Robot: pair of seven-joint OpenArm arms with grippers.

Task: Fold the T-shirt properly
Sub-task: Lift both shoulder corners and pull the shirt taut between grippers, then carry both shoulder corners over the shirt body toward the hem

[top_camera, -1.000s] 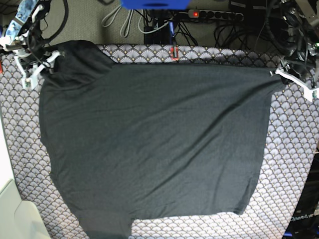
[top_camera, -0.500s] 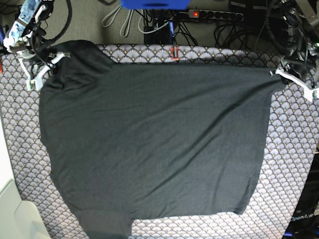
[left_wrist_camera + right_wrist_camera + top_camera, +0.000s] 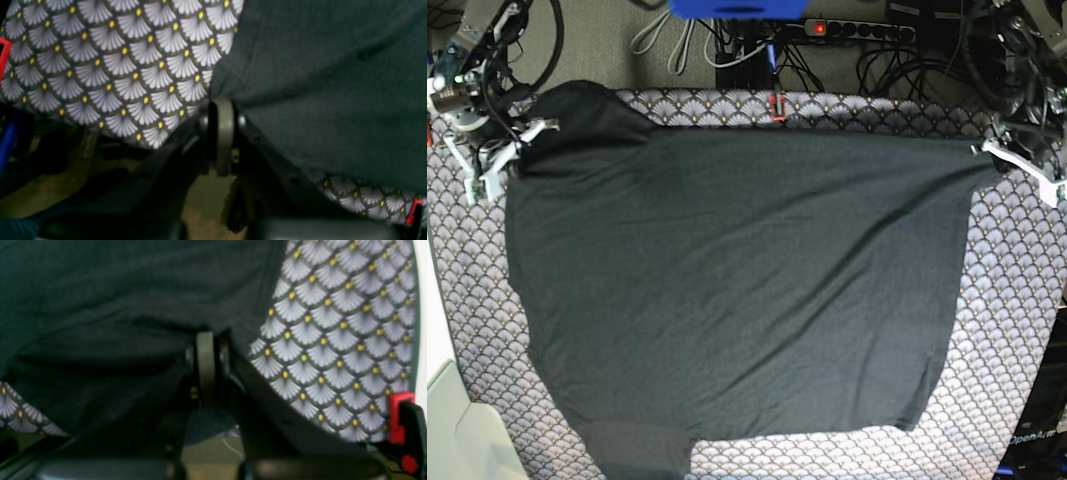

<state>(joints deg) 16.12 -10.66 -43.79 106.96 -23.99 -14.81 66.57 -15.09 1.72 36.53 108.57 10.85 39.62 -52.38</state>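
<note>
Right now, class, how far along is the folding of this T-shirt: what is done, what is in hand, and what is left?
Done: the T-shirt lies spread flat on the fan-patterned table cover. In hand: the right end effector is shut on a far corner, and the left end effector is shut on the opposite far corner. Left: every fold; no part of the body is doubled over yet.

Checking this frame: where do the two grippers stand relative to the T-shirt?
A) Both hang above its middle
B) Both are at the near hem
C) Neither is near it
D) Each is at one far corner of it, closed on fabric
D: the right gripper and the left gripper each pinch a far corner of the T-shirt, which lies spread on the patterned cloth.
</note>
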